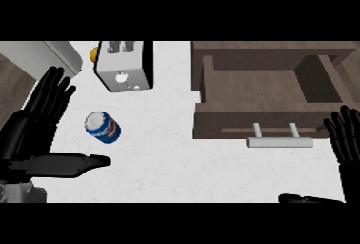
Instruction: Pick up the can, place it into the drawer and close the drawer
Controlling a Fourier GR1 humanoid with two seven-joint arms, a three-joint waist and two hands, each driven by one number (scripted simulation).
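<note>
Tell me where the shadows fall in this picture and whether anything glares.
Head view: the toaster shows a dark shaded right side, the open drawer is dim inside, its handle is bright, and the can shows no glare on the evenly lit white counter.

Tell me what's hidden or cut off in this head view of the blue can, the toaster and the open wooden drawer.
- Round yellow object: mostly hidden behind the white toaster.
- Open brown wooden drawer: its right side runs off the view's right edge.
- Right robot hand: partly cut off by the right edge.
- Blue-and-white can: label print too small to read.
</note>
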